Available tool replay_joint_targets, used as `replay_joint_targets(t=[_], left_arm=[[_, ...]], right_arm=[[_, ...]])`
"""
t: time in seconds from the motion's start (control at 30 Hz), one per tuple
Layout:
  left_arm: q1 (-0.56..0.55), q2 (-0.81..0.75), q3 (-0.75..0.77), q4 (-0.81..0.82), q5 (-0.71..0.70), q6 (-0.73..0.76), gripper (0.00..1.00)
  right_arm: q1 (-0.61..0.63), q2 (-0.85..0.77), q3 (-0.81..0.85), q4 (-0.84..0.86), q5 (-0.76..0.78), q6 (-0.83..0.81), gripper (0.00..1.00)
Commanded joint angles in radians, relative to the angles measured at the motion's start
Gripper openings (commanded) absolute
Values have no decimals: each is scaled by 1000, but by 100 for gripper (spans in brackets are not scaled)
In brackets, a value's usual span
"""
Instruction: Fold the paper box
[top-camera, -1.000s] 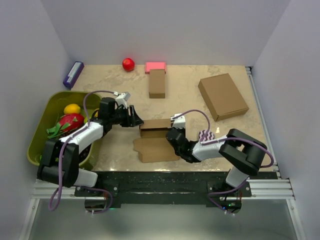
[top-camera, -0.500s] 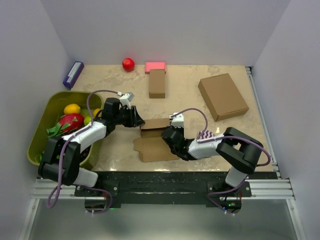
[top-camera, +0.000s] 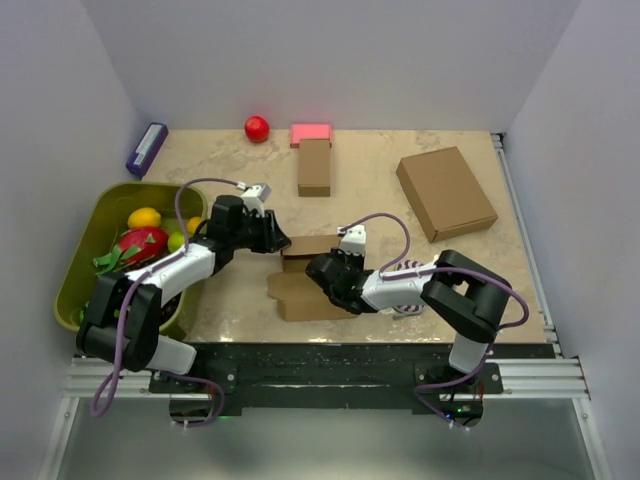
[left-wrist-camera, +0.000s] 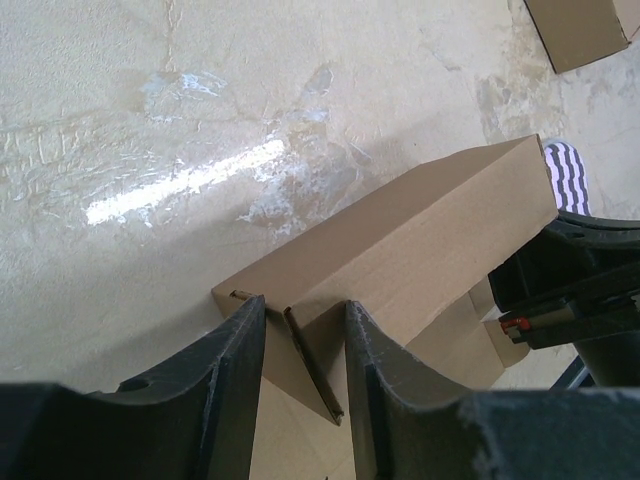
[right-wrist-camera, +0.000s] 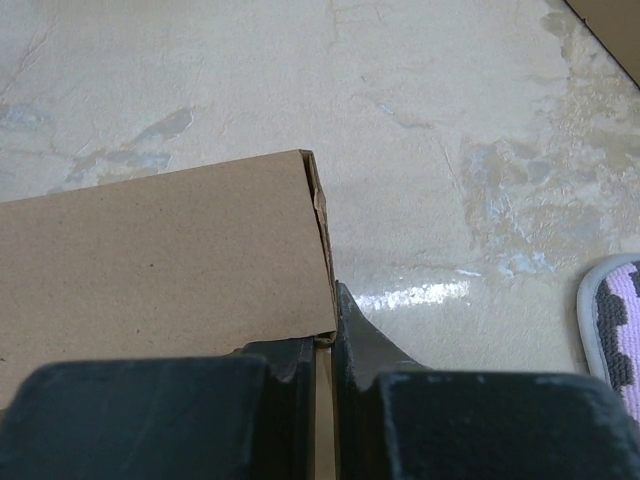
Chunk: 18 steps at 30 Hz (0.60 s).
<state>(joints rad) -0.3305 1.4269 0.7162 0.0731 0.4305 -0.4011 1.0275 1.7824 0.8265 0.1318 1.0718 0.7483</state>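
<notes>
Green bin (top-camera: 80, 260): sits at the left edge of the top view, holding fruit; it plays no part in the fold and lies clear of the work.
Left tool (left-wrist-camera: 300, 345): low in the left wrist view, jaws partly open and straddling the upright end flap at the left corner of the paper box; the two fingers (left-wrist-camera: 225, 370) stand either side of that thin flap and have closed on it, so I judge it is already gripping the flap.
Paper box (top-camera: 312, 272): centre of the top view, just ahead of the arm bases, a brown die-cut piece part-folded; one long wall stands up while a flat panel lies on the surface toward the bottom of the frame.
Right tool (right-wrist-camera: 325, 345): bottom centre of the right wrist view, jaws all but closed, pinching the thin edge of the raised wall at its right end; this hold probably keeps the wall upright while the other arm works the opposite corner.
Surface (top-camera: 400, 260): pale marbled top carrying everything.
Other boxes: a narrow brown box (top-camera: 314, 166) and a larger square brown box (top-camera: 446, 192) lie in the upper part of the top view, well apart from the work.
</notes>
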Motion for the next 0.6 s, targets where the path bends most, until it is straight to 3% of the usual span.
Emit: replay_joint_targets(t=[0.0, 0.27, 0.47, 0.57], left_arm=[[-50, 20, -3, -67, 76, 13, 26], [-62, 20, -6, -68, 68, 15, 26], [-61, 24, 0, -72, 70, 15, 26], [-61, 18, 3, -72, 60, 19, 26]], right_arm=[[-24, 74, -10, -162, -26, 128, 0], [-67, 72, -38, -184, -35, 183, 0], [-64, -78, -171, 75, -127, 14, 0], [-64, -123, -188, 4, -89, 77, 0]])
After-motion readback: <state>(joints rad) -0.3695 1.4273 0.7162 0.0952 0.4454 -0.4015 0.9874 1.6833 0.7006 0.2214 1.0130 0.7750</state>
